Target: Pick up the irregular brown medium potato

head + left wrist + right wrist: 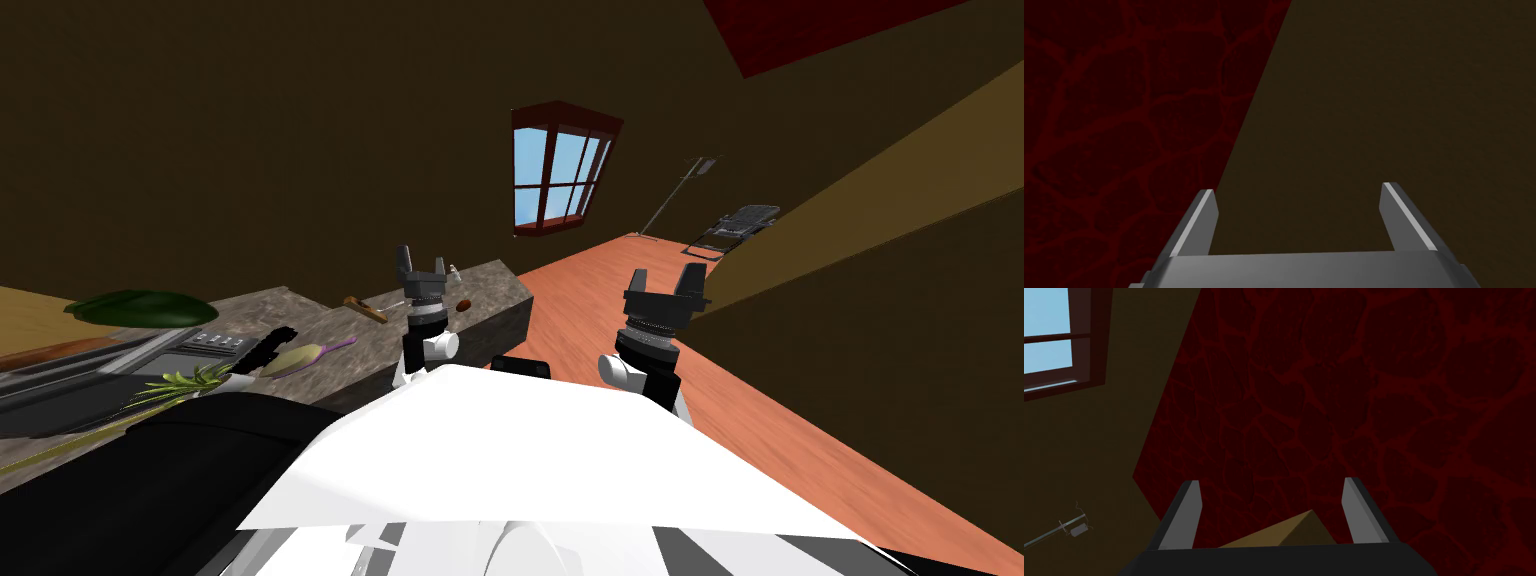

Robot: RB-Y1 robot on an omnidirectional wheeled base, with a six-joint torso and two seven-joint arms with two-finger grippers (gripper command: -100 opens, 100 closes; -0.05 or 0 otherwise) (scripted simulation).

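A small brown potato point(463, 304) lies on the grey stone counter point(497, 287) near its far right end. My left gripper point(421, 264) is raised above the counter, pointing upward, just left of the potato and apart from it. Its fingers point(1199, 220) stand open with nothing between them. My right gripper point(665, 282) is held up over the orange floor, to the right of the counter. It is open too, and its fingers point(1186, 513) are empty.
On the counter lie a small wooden tool point(365, 309), a pale vegetable with a purple tip point(300, 357), a black object point(270, 345), green stalks point(185, 380) and a dark green shape point(140, 307). An appliance with buttons point(150, 355) sits at the left. A folding chair point(735, 230) stands far off.
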